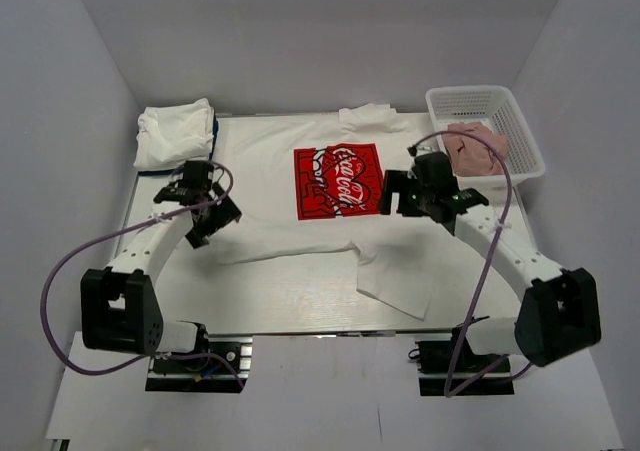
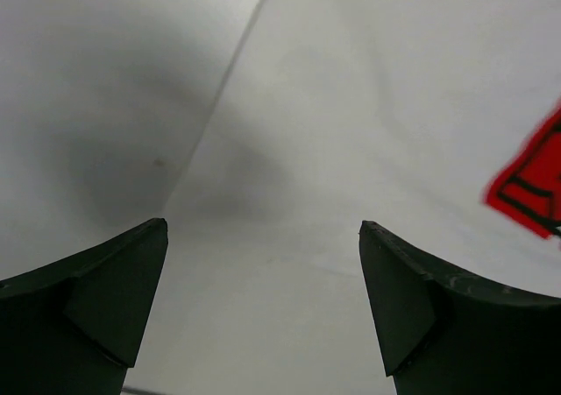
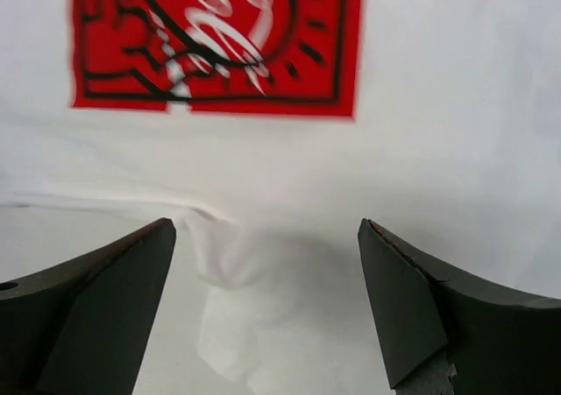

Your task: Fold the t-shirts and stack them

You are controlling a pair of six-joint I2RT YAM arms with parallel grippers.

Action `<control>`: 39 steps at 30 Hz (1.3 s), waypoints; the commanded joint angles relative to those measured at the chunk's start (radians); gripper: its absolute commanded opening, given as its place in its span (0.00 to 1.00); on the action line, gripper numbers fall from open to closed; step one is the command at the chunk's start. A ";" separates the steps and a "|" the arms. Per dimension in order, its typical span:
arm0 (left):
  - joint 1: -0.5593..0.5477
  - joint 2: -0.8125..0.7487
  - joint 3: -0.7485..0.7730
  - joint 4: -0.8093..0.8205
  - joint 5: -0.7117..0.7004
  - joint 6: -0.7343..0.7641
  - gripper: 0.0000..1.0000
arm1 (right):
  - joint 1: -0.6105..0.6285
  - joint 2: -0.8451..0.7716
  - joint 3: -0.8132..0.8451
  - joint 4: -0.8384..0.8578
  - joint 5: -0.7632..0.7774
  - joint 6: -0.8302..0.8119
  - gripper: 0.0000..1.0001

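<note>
A white t-shirt [image 1: 300, 226] lies spread flat on the table, its red square print [image 1: 337, 181] facing up and one sleeve [image 1: 395, 286] trailing toward the front right. A folded white bundle [image 1: 175, 131] sits at the back left corner. My left gripper [image 1: 212, 214] hovers open over the shirt's left edge; the left wrist view shows its gripper [image 2: 263, 272] empty above white cloth [image 2: 368, 106], with a corner of the print [image 2: 533, 185]. My right gripper [image 1: 398, 193] stands open beside the print's right edge. In the right wrist view its gripper [image 3: 267, 272] is empty over the sleeve [image 3: 228, 307] and print [image 3: 219, 40].
A white plastic basket [image 1: 520, 121] at the back right holds a pinkish cloth [image 1: 475, 149]. White walls close in the table on the left, back and right. Purple cables loop off both arms.
</note>
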 commanded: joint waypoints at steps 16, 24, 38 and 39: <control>0.013 -0.103 -0.399 0.112 0.027 -0.210 0.70 | 0.000 -0.375 -0.421 -0.407 -0.038 0.283 0.90; 0.013 -0.235 -0.399 0.103 -0.014 -0.229 0.73 | 0.061 -0.367 -0.421 -0.424 -0.042 0.239 0.90; 0.013 -0.062 -0.415 0.195 -0.048 -0.249 0.62 | 0.122 -0.333 -0.436 -0.430 -0.040 0.256 0.90; 0.013 -0.053 -0.415 0.207 -0.024 -0.249 0.56 | 0.130 -0.323 -0.436 -0.438 -0.040 0.254 0.90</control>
